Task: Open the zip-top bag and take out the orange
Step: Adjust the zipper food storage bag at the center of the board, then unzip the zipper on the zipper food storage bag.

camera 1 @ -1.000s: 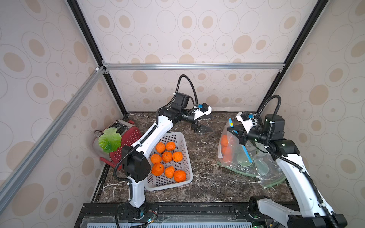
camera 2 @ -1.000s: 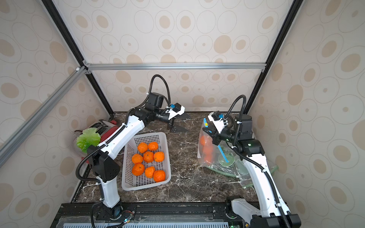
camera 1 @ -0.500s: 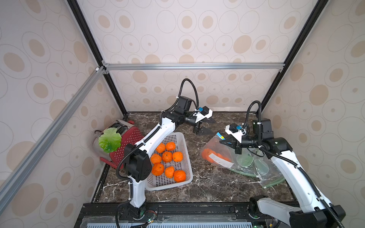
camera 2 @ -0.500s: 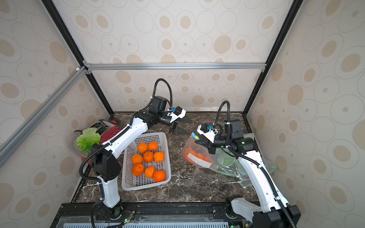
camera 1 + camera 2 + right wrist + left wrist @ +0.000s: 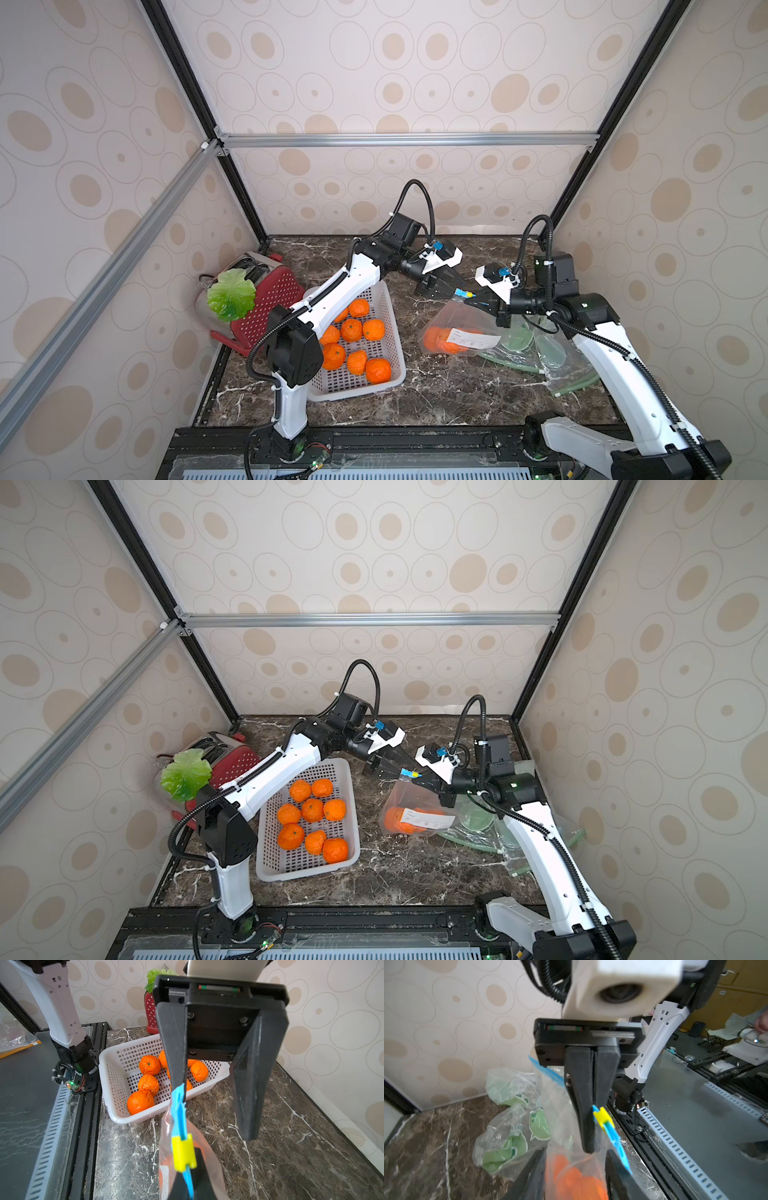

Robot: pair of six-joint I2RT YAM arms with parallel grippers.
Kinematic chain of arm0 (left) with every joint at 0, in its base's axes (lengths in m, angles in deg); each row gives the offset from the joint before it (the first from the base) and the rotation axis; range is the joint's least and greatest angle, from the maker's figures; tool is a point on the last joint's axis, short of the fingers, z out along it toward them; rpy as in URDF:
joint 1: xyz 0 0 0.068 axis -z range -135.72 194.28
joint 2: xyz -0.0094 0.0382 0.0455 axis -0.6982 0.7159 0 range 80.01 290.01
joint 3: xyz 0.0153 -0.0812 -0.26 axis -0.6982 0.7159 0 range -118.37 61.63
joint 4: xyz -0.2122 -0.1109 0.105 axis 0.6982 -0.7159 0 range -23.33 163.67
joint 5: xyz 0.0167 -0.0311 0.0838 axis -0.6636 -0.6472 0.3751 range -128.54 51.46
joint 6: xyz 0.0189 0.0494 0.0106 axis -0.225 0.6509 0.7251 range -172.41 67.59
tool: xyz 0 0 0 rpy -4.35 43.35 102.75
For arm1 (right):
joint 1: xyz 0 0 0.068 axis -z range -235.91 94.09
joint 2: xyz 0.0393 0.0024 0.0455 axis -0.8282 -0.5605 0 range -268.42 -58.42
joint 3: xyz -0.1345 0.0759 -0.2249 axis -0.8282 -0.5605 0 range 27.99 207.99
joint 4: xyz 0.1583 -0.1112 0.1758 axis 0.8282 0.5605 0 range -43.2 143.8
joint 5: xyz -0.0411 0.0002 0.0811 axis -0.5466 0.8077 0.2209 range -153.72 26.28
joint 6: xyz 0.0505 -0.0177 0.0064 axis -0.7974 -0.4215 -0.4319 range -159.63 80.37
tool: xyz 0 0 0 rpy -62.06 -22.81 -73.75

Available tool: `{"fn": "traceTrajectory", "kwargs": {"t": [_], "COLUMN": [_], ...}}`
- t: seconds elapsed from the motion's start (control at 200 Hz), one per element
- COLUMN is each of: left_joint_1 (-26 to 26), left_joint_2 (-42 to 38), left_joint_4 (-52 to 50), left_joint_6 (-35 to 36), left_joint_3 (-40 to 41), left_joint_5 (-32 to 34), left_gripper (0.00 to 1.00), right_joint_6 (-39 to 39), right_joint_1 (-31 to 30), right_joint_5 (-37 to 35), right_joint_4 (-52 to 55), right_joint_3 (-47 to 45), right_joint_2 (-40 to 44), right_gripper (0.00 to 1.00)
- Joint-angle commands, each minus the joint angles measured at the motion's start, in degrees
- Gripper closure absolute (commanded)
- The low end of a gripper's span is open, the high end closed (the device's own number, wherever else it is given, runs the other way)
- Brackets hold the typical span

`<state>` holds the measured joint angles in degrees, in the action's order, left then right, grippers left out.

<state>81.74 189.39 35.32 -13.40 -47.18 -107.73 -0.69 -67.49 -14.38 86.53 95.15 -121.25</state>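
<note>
The clear zip-top bag (image 5: 461, 324) rests on the marble table, its blue zip strip (image 5: 614, 1138) lifted. The orange (image 5: 440, 338) shows inside it behind a white label. My right gripper (image 5: 473, 300) is shut on the bag's top edge beside the yellow slider (image 5: 184, 1153); the wrist view shows the right gripper (image 5: 188, 1180) closed over the strip. My left gripper (image 5: 455, 284) faces it, open, its fingers on either side of the bag's top. One of its fingers (image 5: 174, 1053) touches the strip; the other stands apart. The left wrist view shows the orange (image 5: 571, 1178) between the left gripper's (image 5: 576, 1159) fingers.
A white perforated basket (image 5: 400, 353) with several oranges stands left of the bag. A red toaster (image 5: 270, 291) with a green leaf (image 5: 230, 293) is at the far left. More crumpled clear bags with green prints (image 5: 536, 349) lie under the right arm.
My right gripper carried the bag left and down, so it now rests on the table. My left gripper moved right to the bag's top, and its jaws have narrowed.
</note>
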Motion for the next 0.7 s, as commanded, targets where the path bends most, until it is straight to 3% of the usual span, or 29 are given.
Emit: {"fn": "traceTrajectory", "kwargs": {"t": [0.0, 0.15, 0.3, 0.491, 0.611, 0.696], "left_joint_1": [0.1, -0.1, 0.0, 0.0, 0.0, 0.1], "left_joint_2": [-3.9, -4.8, -5.7, -7.7, -8.7, -9.6], "left_joint_4": [-4.0, -10.5, -12.5, -14.8, -12.5, -2.5], "left_joint_6": [2.4, 5.4, 6.9, 5.9, 0.5, -10.2], "left_joint_3": [0.7, -0.9, -1.1, -1.9, -1.2, 2.3], "left_joint_5": [7.6, 14.0, 8.6, 4.0, 3.7, 6.5], "left_gripper": [0.50, 0.50, 0.48, 0.37, 0.30, 0.30], "right_joint_6": [2.1, 1.8, 2.4, 2.2, 2.0, 2.0], "right_joint_1": [-0.3, -0.3, -0.6, -0.9, -1.0, -1.2], "right_joint_5": [-0.2, 0.1, -0.6, -2.2, -2.3, -2.4], "right_joint_4": [0.6, 0.5, 1.7, 1.3, 0.8, 0.9], "right_joint_3": [-0.4, -0.3, 0.8, 0.0, 0.0, 0.2], "right_joint_2": [0.3, 0.3, -0.5, -0.3, -0.4, -0.6], "right_gripper": [1.00, 1.00, 1.00, 1.00, 1.00, 1.00]}}
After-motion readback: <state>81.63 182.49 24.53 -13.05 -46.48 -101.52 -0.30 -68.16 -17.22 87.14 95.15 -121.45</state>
